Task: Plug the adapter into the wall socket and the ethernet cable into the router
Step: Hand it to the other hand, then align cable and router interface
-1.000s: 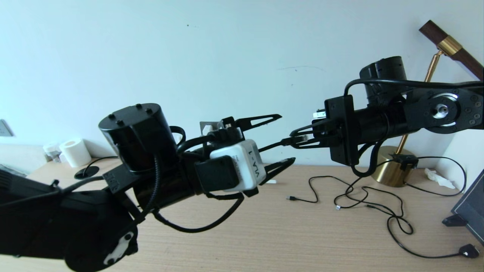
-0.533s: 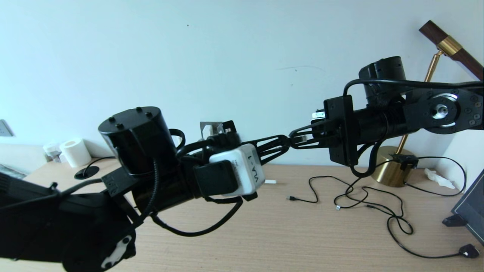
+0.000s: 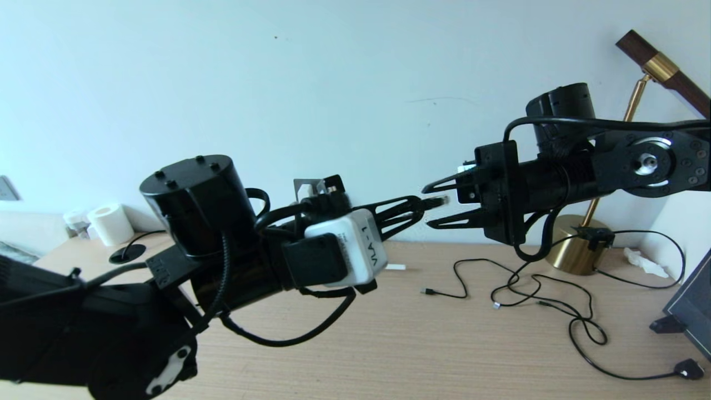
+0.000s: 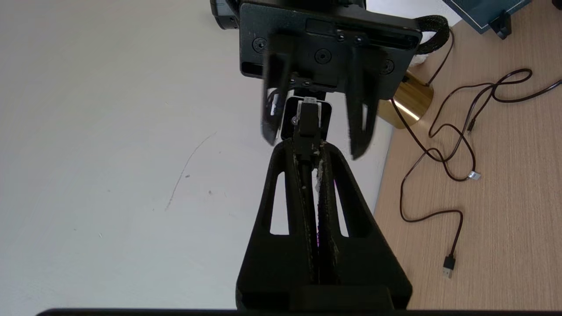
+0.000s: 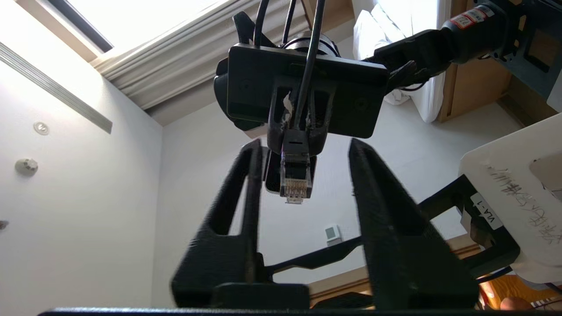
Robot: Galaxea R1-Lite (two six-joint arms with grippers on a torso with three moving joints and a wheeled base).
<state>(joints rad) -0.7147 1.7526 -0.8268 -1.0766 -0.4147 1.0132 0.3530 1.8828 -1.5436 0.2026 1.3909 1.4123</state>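
Observation:
Both arms are raised above the wooden desk, tip to tip. My left gripper is shut on the black ethernet cable just behind its clip plug. The plug sticks out past the left fingertips, with its gold contacts showing in the right wrist view. My right gripper is open, one finger on each side of the plug and not touching it. In the left wrist view the plug points at the right gripper's palm. The adapter and wall socket are partly hidden behind my left gripper, and the router can't be clearly seen.
Thin black cables with small USB plugs sprawl on the desk's right side. Behind them stands a brass lamp base. A dark framed panel is at the right edge. A paper roll sits far left by the wall.
One second ago the left gripper was open and the right held the plug. The left then closed on the cable, and the right has now opened and let go.

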